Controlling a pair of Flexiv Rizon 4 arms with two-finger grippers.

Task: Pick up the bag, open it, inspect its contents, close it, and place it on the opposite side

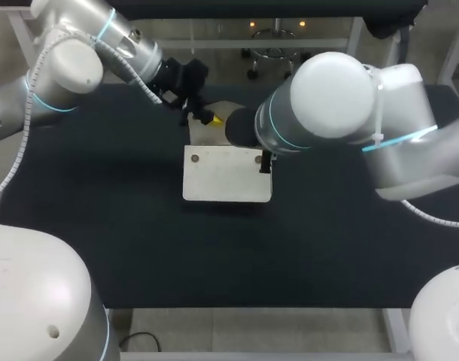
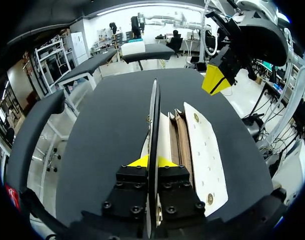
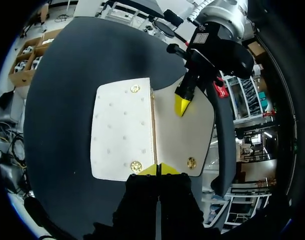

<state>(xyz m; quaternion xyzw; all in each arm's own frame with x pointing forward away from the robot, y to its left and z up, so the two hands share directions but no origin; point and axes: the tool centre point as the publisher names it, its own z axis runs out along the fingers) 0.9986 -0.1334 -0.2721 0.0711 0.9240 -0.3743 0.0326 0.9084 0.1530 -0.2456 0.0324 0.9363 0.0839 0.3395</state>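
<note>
Bag (image 1: 227, 174) sits mid-worktop (image 1: 101, 226), slightly far of centre, spread open. The studded white panel stands raised on the near side and the flap (image 3: 185, 130) is turned out to the far side. The left wrist view shows brown inner pockets (image 2: 180, 140) between the panels. Can't tell from here whether anything is in them.

Left jaws: pinching a thin far-side panel of the bag, seen edge-on and likely the flap, with yellow fingertips (image 2: 137, 161) on both faces. Right jaws: pressed together on the bag's right edge at the fold line, with fingertips (image 3: 150, 170) either side of it. Left arm comes in from far left, right arm from the right.

My read: opening is done and I'm at the inspect step. That leaves 2 steps: close it, then place it on the opposite side.

What the next move calls for:
- Left swings its panel back over the pockets while right steadies the fold so the bag doesn't skid.
- Line up the gold studs (image 3: 136, 165) before pressing.
- Then 1 firm grip and a lift clear of the worktop.
</note>
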